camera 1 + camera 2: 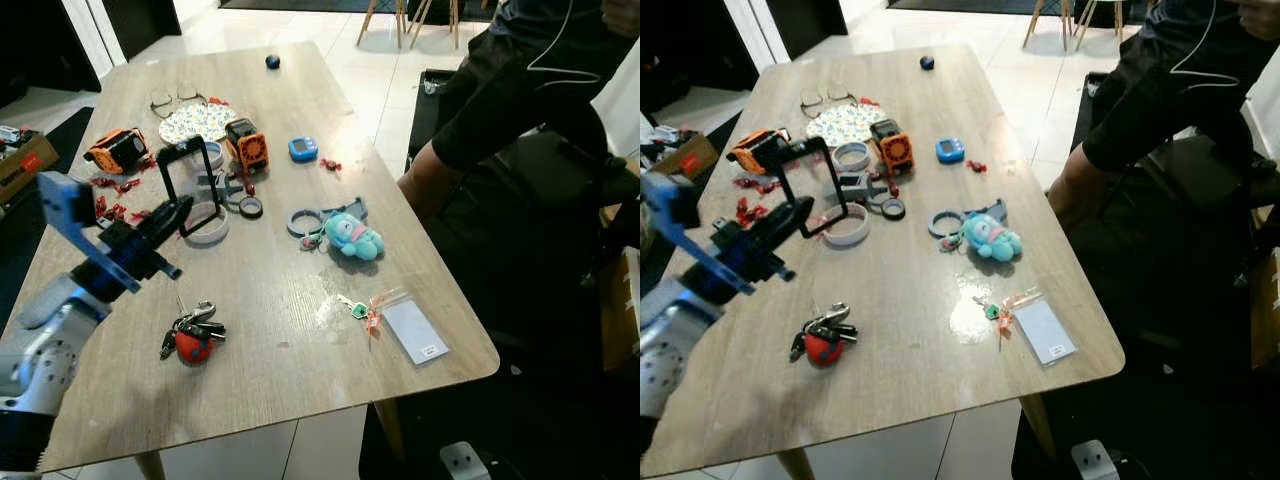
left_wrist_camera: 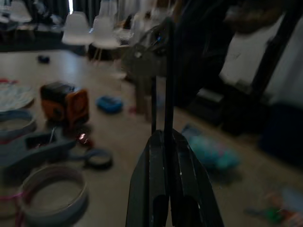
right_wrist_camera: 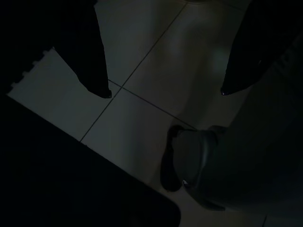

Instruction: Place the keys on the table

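your wooden bench (image 1: 280,300) stands on pale floor tiles, with a seated person (image 1: 520,110) at its right edge and white chairs beyond. it carries tape rolls, an orange gadget (image 1: 246,142), a blue plush toy (image 1: 352,236) and a clear bag (image 1: 405,322). the keys (image 1: 192,332) with their red ball lie on the bench near its front edge. your left tool (image 1: 172,214) hovers above and beyond them, fingers pressed together, gripping a black rectangular frame. your right tool (image 3: 163,92) hangs over the floor, fingers spread, empty.
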Motion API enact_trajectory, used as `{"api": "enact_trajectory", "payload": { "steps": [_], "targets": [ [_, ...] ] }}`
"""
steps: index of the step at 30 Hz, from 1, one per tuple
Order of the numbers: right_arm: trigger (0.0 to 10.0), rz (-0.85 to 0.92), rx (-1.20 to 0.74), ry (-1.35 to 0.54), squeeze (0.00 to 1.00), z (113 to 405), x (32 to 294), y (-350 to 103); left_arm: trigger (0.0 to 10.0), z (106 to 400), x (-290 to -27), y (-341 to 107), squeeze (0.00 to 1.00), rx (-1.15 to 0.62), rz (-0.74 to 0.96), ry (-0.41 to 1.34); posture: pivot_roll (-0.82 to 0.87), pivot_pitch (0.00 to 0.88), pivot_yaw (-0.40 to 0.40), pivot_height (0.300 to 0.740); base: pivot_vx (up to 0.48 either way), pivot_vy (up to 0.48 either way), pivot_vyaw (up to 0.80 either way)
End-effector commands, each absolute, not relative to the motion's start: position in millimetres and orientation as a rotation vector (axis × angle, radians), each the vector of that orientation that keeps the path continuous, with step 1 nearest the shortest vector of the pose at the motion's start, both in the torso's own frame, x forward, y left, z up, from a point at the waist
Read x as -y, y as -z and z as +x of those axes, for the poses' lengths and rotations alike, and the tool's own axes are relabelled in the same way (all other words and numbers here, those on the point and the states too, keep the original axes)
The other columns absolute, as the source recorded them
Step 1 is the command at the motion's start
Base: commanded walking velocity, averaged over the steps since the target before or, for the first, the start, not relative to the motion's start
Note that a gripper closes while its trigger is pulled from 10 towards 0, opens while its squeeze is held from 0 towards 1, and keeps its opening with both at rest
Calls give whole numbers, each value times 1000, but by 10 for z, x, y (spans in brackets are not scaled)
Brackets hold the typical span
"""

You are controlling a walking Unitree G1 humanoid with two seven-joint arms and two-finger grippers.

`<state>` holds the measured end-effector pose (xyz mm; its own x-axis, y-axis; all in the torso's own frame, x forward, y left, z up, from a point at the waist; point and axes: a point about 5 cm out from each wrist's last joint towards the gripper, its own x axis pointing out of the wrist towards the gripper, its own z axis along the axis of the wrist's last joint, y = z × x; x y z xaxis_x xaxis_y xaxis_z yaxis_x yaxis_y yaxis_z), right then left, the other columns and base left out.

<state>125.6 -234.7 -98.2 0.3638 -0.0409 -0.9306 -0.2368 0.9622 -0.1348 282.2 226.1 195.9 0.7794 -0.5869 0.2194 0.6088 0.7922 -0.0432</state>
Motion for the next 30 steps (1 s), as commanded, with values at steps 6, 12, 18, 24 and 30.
{"api": "enact_trajectory", "payload": {
  "steps": [6,12,18,24,30],
  "targets": [
    [10000,-245,-1219,-122,0,1182,2297,1019,10000,2705,-2051,-1727,0,112,37,772,-40,75,63,740,0,0,0],
    [10000,-247,-1231,-128,0,1107,2246,1052,10000,2500,-2018,-1493,0,-37,187,949,-40,79,63,740,0,0,0],
    [10000,-247,-1235,-130,0,1080,2219,1065,10000,2420,-2055,-1412,0,-91,237,1000,-40,79,63,740,0,0,0],
    [10000,-243,-1240,-137,0,1040,2158,1088,10000,2407,-2076,-1374,235,-121,251,1015,-37,80,64,740,0,0,0],
    [10000,-245,-1239,-142,0,1037,2134,1093,10000,2369,-2044,-1367,1000,-135,281,1082,-41,82,68,740,0,0,0]
  ]
}}
